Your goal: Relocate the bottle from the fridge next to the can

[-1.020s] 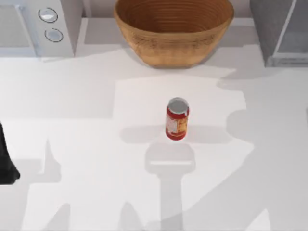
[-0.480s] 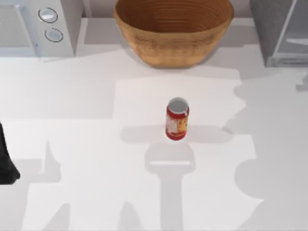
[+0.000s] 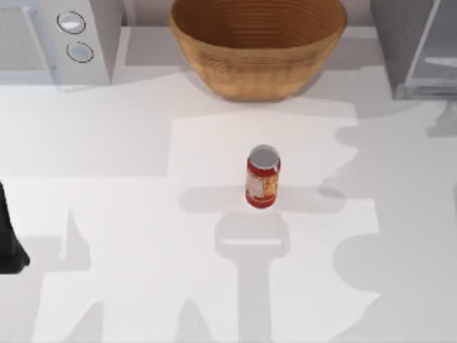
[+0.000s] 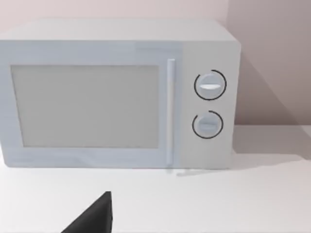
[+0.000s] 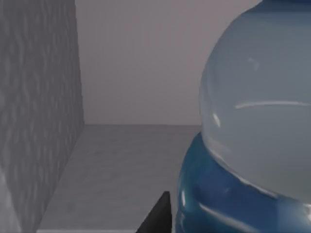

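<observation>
Left arm (image 3: 8,239): matte black, rounded. Hand fingertips (image 4: 95,217): black, wedge-shaped.

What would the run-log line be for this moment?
phase: gripping bottle in grey box-like fridge | clear plastic bottle with blue label: close before right wrist, inside | small red can: upright mid-table | left arm: parked, left edge

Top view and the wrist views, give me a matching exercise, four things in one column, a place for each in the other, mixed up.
Things:
1. can
2. wicker bowl
3. microwave
4. bottle

Places:
A. table's far left corner
B. inside the fridge, close to the right wrist camera
C. middle of the table
D. far edge, centre

Pairs: 1-C, 2-D, 3-A, 4-B
</observation>
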{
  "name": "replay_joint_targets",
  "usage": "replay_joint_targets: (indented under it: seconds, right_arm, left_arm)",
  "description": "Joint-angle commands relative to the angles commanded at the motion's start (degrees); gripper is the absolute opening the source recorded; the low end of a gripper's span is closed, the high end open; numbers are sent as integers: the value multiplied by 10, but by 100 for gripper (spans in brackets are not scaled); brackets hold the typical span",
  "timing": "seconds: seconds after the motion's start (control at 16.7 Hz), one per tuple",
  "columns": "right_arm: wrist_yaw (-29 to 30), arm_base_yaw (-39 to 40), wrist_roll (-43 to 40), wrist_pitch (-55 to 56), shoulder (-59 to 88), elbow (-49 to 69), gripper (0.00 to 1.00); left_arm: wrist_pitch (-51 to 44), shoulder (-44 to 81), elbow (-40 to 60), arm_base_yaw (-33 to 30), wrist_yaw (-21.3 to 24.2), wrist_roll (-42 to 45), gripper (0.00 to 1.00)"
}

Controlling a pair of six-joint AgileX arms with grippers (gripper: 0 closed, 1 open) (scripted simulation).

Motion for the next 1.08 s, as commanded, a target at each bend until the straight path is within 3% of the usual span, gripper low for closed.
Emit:
replay_joint_targets:
  seconds: [0.18,0.66,0.84,1.08]
  right_arm:
    - [86,88,-1,58,30,-29,0]
    - [379,386,-4,223,89,-134,0]
    - [424,431,-5,250,91,-155,0]
    - [425,431,-4,250,90,-155,0]
  left_arm:
    - [0,0,0,0,0,0,100]
    - [0,0,0,0,0,0,100]
    - [0,0,0,0,0,0,100]
    - [0,0,0,0,0,0,100]
